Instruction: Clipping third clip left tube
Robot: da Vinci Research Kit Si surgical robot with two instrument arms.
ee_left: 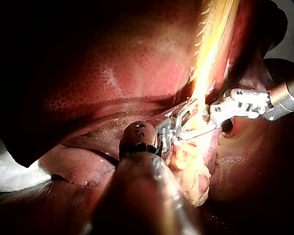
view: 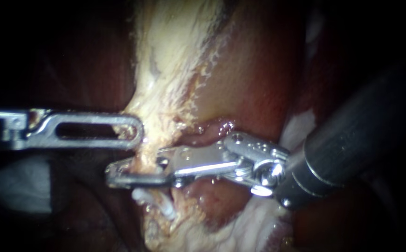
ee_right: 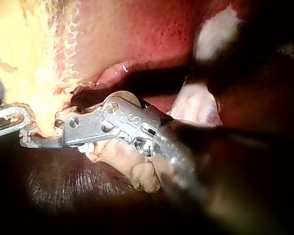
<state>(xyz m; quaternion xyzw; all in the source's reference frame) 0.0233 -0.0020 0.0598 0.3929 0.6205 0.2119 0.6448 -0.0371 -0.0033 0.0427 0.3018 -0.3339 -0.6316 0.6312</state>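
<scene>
The step in hand is the setting of the clip itself. The right instrument (view: pixel 115 172) reaches in across the pale tube (view: pixel 145 154), and its end effector has one jaw on each side of the tube. The jaws appear to touch the tube from both sides, so I judge that they already pinch it, though not pressed fully together. In the right wrist view the same jaws (ee_right: pixel 32 138) look like a narrow beak around the yellow strand.

Just under these jaws, white clips (view: pixel 163 209) sit on the same tube, so the new place is just beside them.

The left instrument (view: pixel 135 132) lies with its tip at the edge of the pale tissue a little higher on the strand. Whether its end effector holds this tissue, I cannot tell.

The next move, in my opinion, calls for a firm and complete squeeze while the tube stays fully inside the jaws, then a gentle release without pulling the strand.

No brand or label is readable. The metal heads carry only small marks.
</scene>
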